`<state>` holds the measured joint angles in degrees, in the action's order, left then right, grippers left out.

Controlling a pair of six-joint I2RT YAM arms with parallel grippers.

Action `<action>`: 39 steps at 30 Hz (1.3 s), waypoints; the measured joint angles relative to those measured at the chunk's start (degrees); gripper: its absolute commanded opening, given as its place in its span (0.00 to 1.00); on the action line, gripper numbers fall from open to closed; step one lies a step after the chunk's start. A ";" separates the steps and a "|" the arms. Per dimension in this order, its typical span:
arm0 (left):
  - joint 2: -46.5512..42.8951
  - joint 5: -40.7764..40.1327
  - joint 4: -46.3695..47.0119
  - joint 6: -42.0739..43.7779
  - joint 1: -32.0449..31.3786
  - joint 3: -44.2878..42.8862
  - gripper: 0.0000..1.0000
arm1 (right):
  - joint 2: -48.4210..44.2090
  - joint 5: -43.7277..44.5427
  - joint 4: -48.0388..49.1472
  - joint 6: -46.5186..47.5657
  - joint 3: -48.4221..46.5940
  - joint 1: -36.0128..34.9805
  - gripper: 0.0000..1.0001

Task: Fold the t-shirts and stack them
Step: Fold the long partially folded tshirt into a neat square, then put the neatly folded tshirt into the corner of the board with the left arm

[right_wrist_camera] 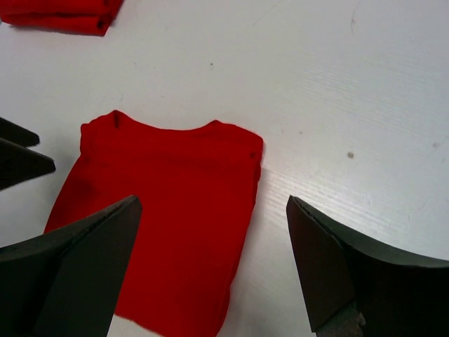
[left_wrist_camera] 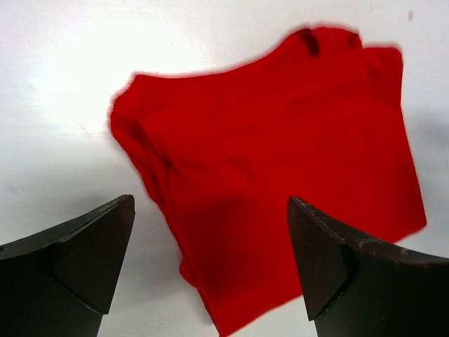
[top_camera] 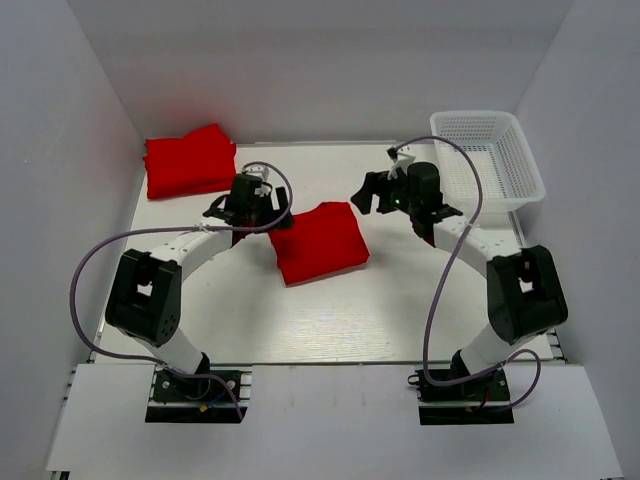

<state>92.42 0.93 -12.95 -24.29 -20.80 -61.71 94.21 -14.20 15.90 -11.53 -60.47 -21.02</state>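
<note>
The flat white table (top_camera: 330,310) carries a folded bright red cloth t-shirt (top_camera: 318,242) near its middle, a pile of folded red cloth (top_camera: 190,160) at its far-left corner and a white plastic mesh basket (top_camera: 455,135) at its far-right corner.

White worktop (top_camera: 330,320) with faint grain, plain white walls (top_camera: 320,70) at back and both sides, white board (top_camera: 330,420) along near edge, bright even light, soft shadows

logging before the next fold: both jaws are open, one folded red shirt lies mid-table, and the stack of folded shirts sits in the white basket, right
Not quite: the stack of folded shirts lies on the table at its far left corner, not in the white basket at the far right. The top external view shows it; the rest holds.
</note>
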 measured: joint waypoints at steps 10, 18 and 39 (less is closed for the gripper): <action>0.15 3.32 1.01 -4.76 -3.13 7.43 1.00 | -6.97 2.80 -2.54 -3.52 7.80 0.00 0.90; 5.07 3.21 4.31 -7.17 -3.54 8.76 0.93 | -7.61 3.82 -4.22 -3.74 8.22 0.02 0.90; 18.01 8.94 8.20 8.11 -3.26 -5.79 0.00 | -16.04 7.02 -3.26 -4.44 14.53 0.39 0.90</action>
<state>110.43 9.87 -4.75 -16.19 -24.05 -67.51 78.17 -7.18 12.64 -15.97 -45.93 -20.62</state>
